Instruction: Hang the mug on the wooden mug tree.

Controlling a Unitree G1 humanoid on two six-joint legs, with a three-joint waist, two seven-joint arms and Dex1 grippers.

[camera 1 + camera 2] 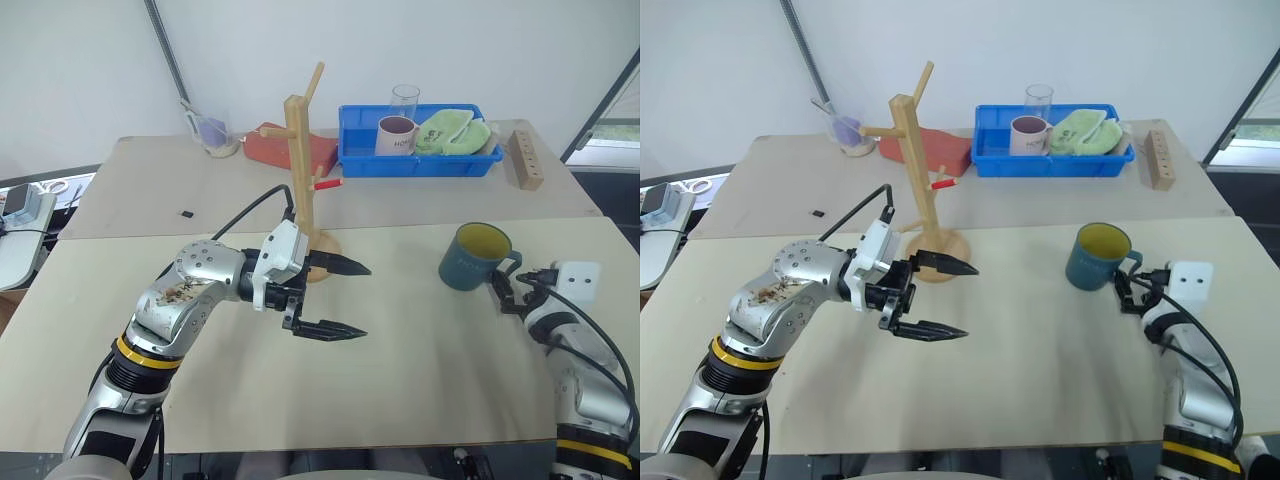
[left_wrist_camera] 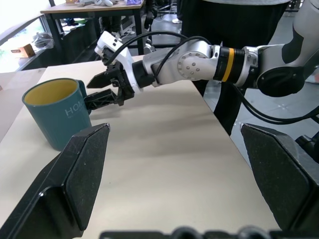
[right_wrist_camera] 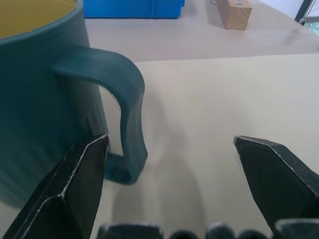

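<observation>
The teal-blue mug [image 1: 472, 258] with a yellow inside stands upright on the near table, at the right, its handle [image 3: 130, 94] turned toward my right gripper [image 1: 506, 289]. That gripper is open, level with the handle and just short of it, with one finger [image 3: 82, 184] close beside the loop and nothing held. The wooden mug tree [image 1: 298, 150] stands at the table's middle on its round base, with a red-tipped peg on its right. My left gripper [image 1: 366, 300] is open and empty in front of the tree's base, pointing right toward the mug [image 2: 55, 112].
On the back table, a blue tray [image 1: 420, 165] holds a whitish mug, a green cloth and a clear glass. A wooden block with holes [image 1: 526, 158] lies to its right. A red object [image 1: 270, 145] and a small cup [image 1: 215, 135] sit behind the tree.
</observation>
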